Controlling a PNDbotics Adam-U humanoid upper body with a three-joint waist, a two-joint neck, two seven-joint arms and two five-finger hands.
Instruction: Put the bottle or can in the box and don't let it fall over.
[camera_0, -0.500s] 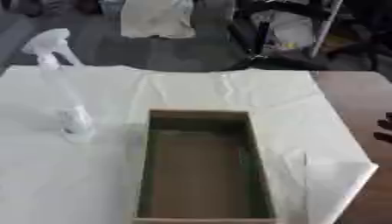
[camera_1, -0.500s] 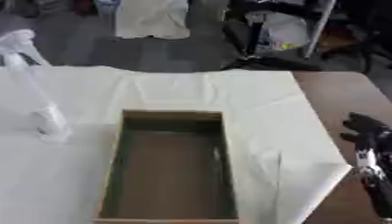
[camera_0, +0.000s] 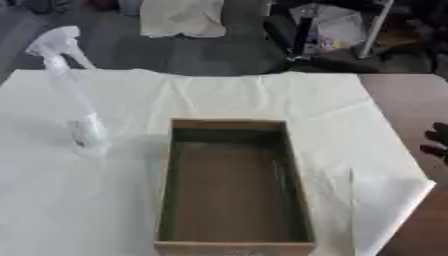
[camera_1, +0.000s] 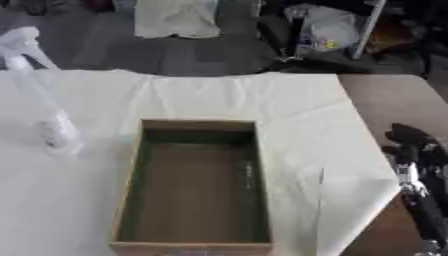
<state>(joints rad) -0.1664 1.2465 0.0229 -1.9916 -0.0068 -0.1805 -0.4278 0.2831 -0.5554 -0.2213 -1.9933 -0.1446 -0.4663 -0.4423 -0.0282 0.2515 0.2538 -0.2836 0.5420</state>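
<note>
A clear spray bottle (camera_0: 77, 107) with a white trigger head stands upright on the white cloth, left of the box. The open cardboard box (camera_0: 233, 185) lies in the middle with nothing inside it. My right hand (camera_1: 416, 155) shows at the right edge over the bare wooden table, well away from both, its fingers stretched out and holding nothing. My left hand is out of sight in both views.
A white cloth (camera_0: 262, 95) covers most of the table; bare brown wood (camera_1: 385, 95) shows along the right side. Beyond the far edge the floor holds a pale sheet (camera_0: 179, 17) and dark stands with a bag (camera_0: 328, 27).
None among the things; the bottle and box stay put. The right hand has barely shifted at the right edge.
</note>
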